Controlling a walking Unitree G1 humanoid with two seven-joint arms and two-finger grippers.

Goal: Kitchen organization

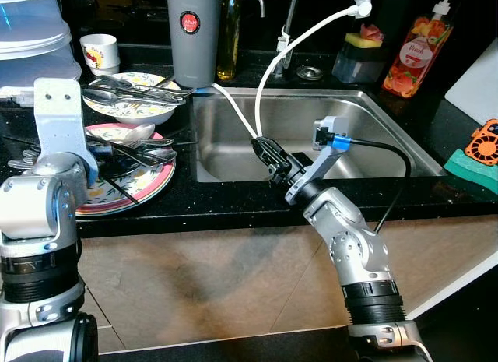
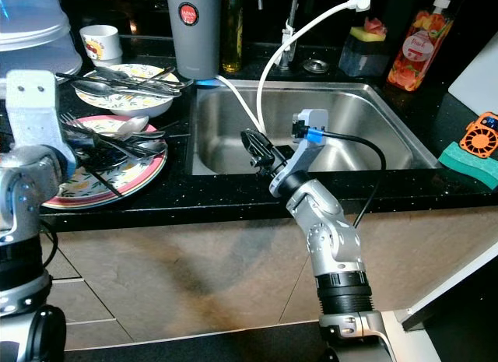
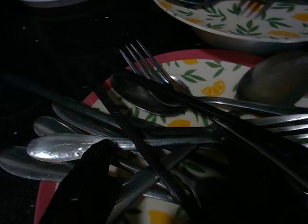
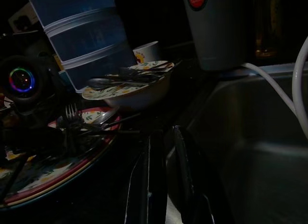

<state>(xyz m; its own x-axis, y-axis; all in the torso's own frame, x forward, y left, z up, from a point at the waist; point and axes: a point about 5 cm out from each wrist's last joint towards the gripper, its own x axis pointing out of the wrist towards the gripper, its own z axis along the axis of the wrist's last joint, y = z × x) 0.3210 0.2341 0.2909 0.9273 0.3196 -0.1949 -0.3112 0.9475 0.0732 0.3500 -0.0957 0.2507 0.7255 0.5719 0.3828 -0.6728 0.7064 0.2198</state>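
Observation:
A red-rimmed plate (image 1: 158, 186) with a lemon pattern lies on the black counter left of the sink, heaped with several forks and spoons (image 1: 146, 150). My left gripper (image 1: 117, 166) hangs low over that heap. Its fingers (image 3: 91, 185) look open, spread on either side of the cutlery (image 3: 144, 96). Behind the plate, a patterned bowl (image 1: 128, 110) holds more cutlery. My right gripper (image 1: 267, 150) hovers at the front left of the steel sink (image 1: 311, 124). It points toward the grey canister, and its fingers (image 4: 185, 185) are shut with nothing in them.
A white hose (image 1: 263, 78) loops over the sink just behind my right gripper. A grey canister (image 1: 193, 35), a small cup (image 1: 99, 50) and stacked plastic containers (image 1: 31, 31) stand at the back left. A soap bottle (image 1: 416, 54) and a green sponge (image 1: 471, 164) are on the right.

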